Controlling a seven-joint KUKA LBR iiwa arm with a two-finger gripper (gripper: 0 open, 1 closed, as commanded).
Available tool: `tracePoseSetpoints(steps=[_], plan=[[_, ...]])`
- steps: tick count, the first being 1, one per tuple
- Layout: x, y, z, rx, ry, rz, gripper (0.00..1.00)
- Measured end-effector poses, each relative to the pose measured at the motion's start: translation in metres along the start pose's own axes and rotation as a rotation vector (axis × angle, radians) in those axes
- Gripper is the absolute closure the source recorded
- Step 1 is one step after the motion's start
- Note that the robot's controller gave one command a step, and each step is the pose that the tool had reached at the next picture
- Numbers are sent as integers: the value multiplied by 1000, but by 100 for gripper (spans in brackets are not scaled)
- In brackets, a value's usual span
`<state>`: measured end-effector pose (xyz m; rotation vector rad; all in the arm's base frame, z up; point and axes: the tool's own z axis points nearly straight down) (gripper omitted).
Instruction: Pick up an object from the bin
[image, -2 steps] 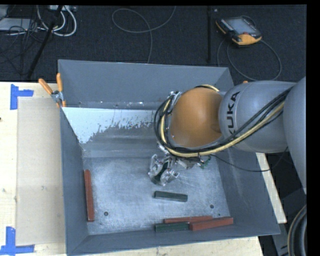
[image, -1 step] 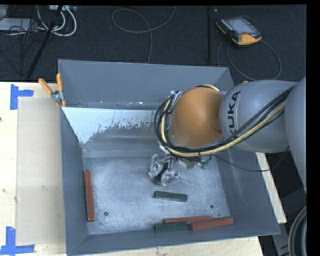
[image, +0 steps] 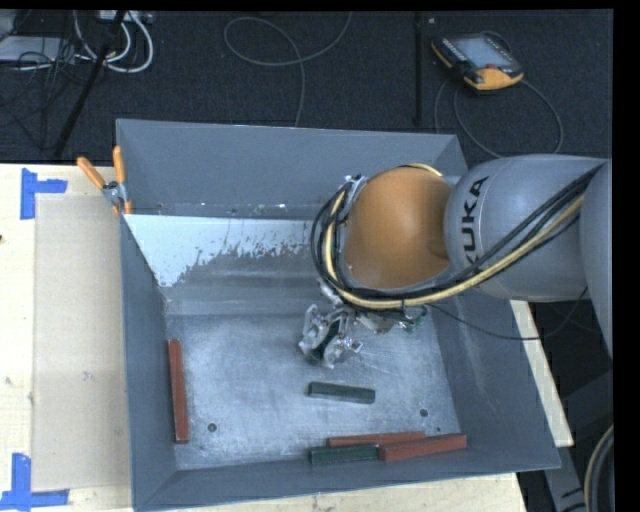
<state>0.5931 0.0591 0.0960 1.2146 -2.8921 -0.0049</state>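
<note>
The grey metal bin (image: 140, 300) carries a few flat bars. The arm (image: 520, 240) sets its hand (image: 330, 338) low over the bin floor; whether the hand is spread or pressed together I cannot tell. Well left of the hand lies a long red-brown stick (image: 178, 390). Farther below the hand, a row of red-brown and green bars (image: 400, 445) lies. Just below the hand, apart from it, lies a short dark green bar (image: 341, 393), flat, its long axis crosswise and the right end dipping slightly: likely the nearest pick

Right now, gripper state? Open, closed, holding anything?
Gripper: open or closed cannot be told. It is over the middle of the bin floor, close to the loose dark green bar.
</note>
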Motion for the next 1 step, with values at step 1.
tracePoseSetpoints(steps=[1], plan=[[-1,-1,-13,4,-4,-1,100]])
